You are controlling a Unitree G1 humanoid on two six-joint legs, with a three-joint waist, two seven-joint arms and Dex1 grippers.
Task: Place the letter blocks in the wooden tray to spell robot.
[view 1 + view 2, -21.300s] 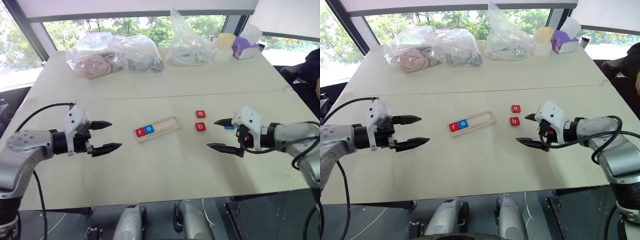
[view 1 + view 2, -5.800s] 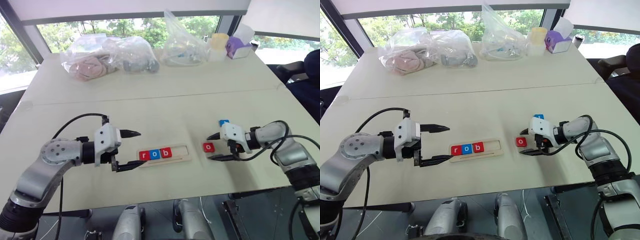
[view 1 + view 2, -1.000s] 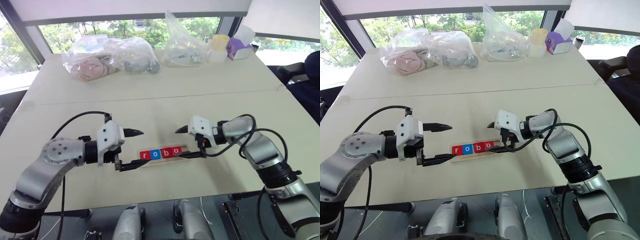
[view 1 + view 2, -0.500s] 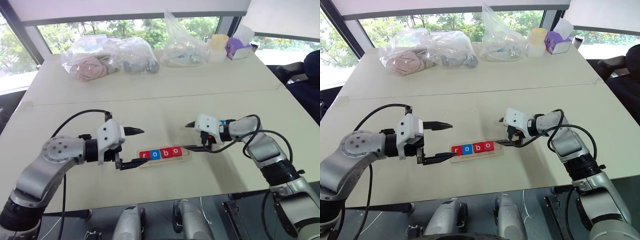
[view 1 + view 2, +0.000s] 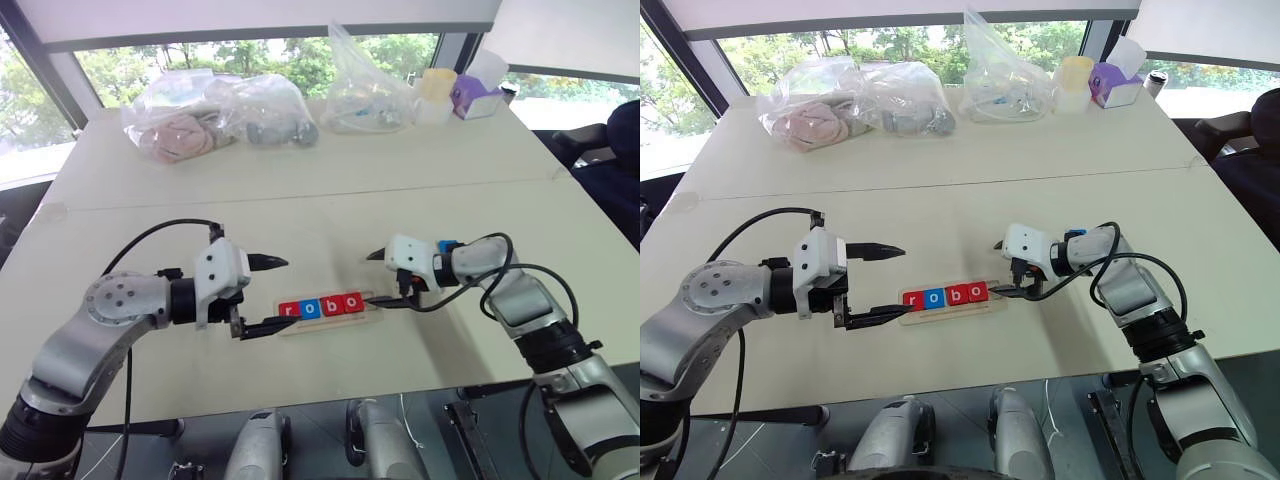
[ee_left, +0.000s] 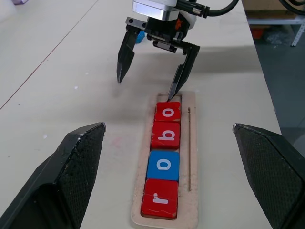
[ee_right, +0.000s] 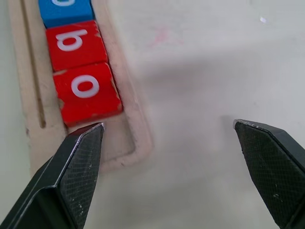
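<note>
Note the right gripper (image 5: 369, 279) spread wide, empty, its lower fingertip at the unfilled end slot of the wooden tray (image 6: 194, 143), just past the red o (image 6: 167, 111). Cannot tell whether touching the wood or only hovering. Beyond that fingertip, along the tray: red b (image 6: 166, 135), blue o (image 6: 163, 165), red r (image 6: 159, 198), packed edge to edge. Find the left gripper (image 5: 285, 291) at the tray's far end, likewise wide open and holding nothing, lower finger alongside the rim near the r.

Look behind the right gripper, by its wrist, for the last blue letter block (image 5: 446, 245) on the table; letter unreadable, presumably the t. Judged four-fifths done.

Expect a light, stiff, flat tile, smooth-faced and probably inclined to slip or tip. Pinch across two opposite side edges, low and square, fingers clear of the table. Leave room for the neighbouring o when lowering into the slot.
</note>
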